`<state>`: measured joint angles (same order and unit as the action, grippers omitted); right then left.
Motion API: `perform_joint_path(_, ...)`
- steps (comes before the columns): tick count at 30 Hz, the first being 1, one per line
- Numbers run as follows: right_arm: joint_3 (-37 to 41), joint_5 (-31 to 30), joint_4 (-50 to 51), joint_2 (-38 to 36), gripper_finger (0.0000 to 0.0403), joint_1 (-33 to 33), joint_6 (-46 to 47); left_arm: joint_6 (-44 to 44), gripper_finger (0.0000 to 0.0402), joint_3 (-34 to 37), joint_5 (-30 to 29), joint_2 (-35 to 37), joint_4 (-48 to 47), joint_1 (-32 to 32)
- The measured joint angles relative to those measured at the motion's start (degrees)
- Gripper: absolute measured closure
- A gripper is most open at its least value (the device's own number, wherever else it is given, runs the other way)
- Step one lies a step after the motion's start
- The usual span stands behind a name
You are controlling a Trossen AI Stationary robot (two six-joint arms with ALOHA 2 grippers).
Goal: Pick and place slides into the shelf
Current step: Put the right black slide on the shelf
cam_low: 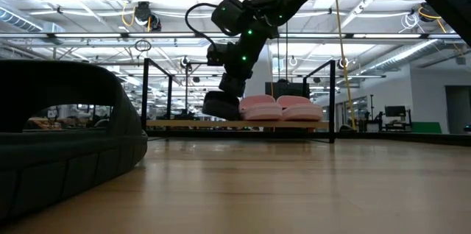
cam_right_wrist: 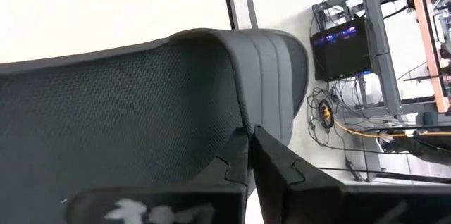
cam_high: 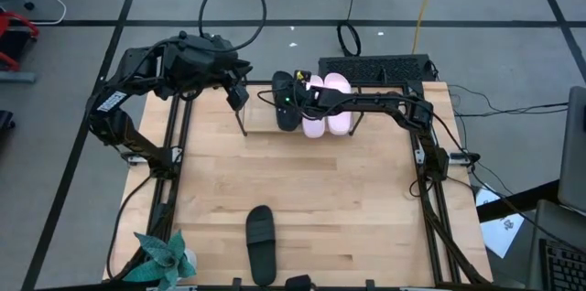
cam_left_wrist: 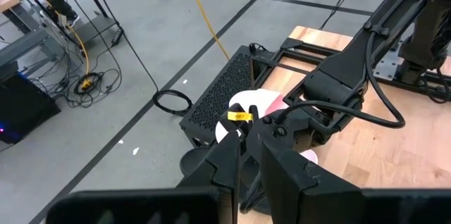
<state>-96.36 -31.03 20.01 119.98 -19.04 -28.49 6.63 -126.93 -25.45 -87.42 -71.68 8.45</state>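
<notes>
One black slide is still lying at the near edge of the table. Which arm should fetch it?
Probably left. The right claw is shut on a black slide at the shelf, beside the pink pair. The left claw holds nothing, though the remaining black slide is far from both.

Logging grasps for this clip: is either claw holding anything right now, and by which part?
The right claw is shut on a black slide at the shelf, its fingers pinching the edge of the wide strap. The left claw holds nothing.
</notes>
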Motion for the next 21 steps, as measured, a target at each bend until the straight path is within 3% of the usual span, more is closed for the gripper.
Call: perform_joint_path(21, -0.5, -0.5, -1.4, 0.0, 0.0403, 1.6, -0.9, -1.7, 0.035, 0.0, 0.0, 0.0, 2.0, 0.0)
